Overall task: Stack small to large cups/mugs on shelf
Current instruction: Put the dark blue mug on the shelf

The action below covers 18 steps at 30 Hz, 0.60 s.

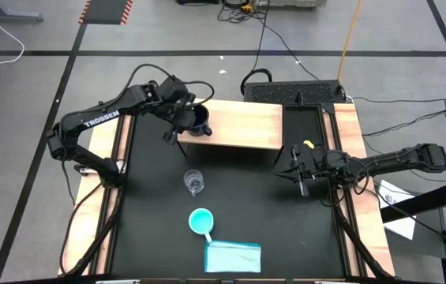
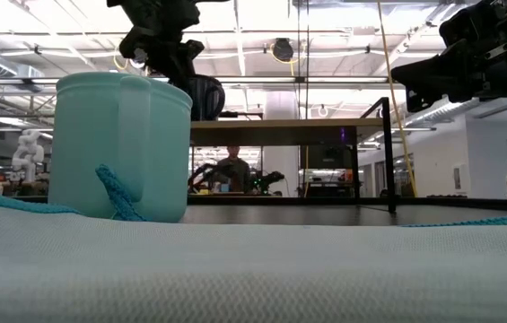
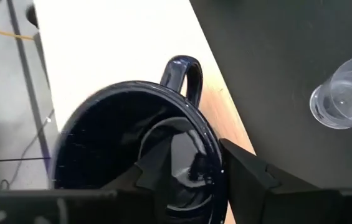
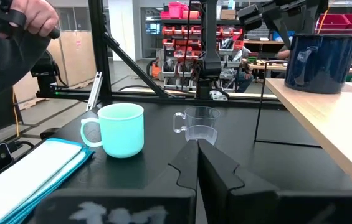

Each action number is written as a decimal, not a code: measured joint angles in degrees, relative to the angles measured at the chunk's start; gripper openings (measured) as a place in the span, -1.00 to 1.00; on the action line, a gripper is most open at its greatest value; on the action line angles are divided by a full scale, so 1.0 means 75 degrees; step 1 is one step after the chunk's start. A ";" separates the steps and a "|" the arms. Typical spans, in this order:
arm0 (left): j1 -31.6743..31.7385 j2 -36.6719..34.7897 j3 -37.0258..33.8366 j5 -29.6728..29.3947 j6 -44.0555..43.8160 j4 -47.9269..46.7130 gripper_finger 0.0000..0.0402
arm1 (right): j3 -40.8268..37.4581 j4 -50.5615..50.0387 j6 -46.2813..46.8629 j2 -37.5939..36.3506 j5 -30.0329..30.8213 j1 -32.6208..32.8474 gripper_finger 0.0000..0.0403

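3 cups are being tracked, all empty. Navy mug [image 1: 199, 120] is being carried by the shelf [image 1: 242, 126] at its left end, with left gripper [image 1: 185, 118] spread across its rim, 1 finger inside. Glass cup [image 1: 193, 182] and turquoise mug [image 1: 200, 222] are being left on the black table [image 1: 270, 221], blue cloth [image 1: 233, 256] just beside the turquoise one. Right gripper [image 1: 300, 180] is being held pressed together beside the shelf's right end.

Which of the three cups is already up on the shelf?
The dark navy mug, at the shelf end by the left gripper; the turquoise mug and glass cup stand on the table.
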 joint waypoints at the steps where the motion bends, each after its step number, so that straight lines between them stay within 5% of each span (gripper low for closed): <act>1: -0.0033 -0.0050 0.0000 -0.0011 0.0017 0.0053 -0.32 | 0.0002 0.0000 0.0000 0.0000 0.0000 0.0000 -1.00; 12: -0.0748 -0.0941 0.0009 -0.0449 -0.0522 0.0516 -0.28 | 0.0002 -0.0012 0.0000 0.0003 0.0000 0.0000 -1.00; 18: -0.1302 -0.1428 0.0015 -0.0420 -0.1907 0.0380 -0.31 | 0.0000 -0.0266 -0.0009 0.0003 0.0003 0.0003 -1.00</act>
